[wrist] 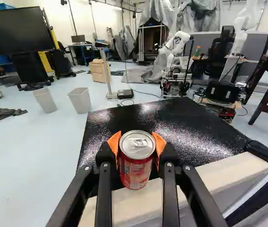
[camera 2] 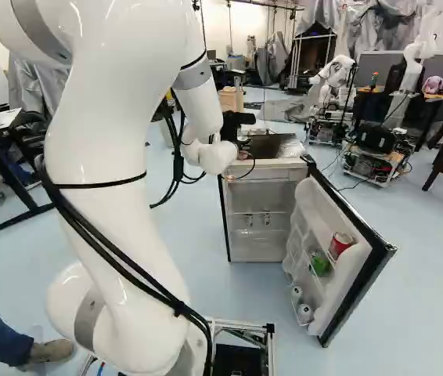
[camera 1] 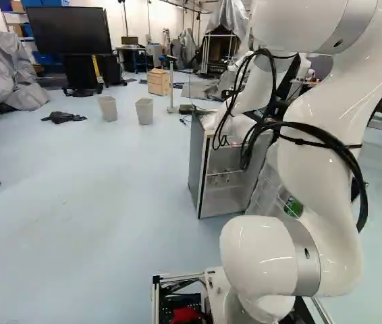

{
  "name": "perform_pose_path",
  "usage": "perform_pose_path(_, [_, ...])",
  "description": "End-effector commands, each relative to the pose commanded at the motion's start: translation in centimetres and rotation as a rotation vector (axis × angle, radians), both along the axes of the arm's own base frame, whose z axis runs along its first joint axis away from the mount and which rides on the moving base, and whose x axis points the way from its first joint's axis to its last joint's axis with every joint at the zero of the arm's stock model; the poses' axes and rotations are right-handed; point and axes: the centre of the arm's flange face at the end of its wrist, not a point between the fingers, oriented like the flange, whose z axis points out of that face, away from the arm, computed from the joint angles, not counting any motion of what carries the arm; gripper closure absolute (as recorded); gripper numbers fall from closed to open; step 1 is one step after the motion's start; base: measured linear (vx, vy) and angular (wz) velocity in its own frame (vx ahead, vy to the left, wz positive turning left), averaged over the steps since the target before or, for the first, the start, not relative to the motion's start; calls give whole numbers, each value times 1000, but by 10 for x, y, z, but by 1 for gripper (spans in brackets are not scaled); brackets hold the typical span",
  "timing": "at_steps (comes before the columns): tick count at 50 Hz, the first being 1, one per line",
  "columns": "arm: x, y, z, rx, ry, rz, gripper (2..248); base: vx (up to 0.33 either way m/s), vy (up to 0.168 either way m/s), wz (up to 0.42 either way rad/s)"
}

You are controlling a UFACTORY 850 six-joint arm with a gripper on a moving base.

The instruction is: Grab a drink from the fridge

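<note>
free room above fridge top (wrist: 191, 123); open door (camera 2: 352, 272) bars the right.

Arm (camera 2: 120, 172): one, white, raised from its near lowest joint (camera 1: 255, 307), bent through its upper length, the far section descending toward the wrist (camera 2: 215, 155). Gripper (camera 2: 237, 123): carried at the far end, pointing ahead and away from the base, pitched somewhat downward. Fingers: apart, one left and one right, orange pads (wrist: 114, 143) facing each other and bearing inward from both sides in a grip.
</note>
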Motion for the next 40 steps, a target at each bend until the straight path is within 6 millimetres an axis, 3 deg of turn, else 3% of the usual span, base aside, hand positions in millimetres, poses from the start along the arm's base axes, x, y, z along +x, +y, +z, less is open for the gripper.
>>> perform_pose_path(29, [1,0,0,0,1,0,153,0,0,0])
perform_pose_path(30, [1,0,0,0,1,0,128,0,0,0])
perform_pose_path(34, [1,0,0,0,1,0,128,0,0,0])
perform_pose_path(35, [1,0,0,0,1,0,96,0,0,0])
perform_pose_path(39, [1,0,0,0,1,0,96,0,0,0])
perform_pose_path(40, [1,0,0,0,1,0,61,0,0,0])
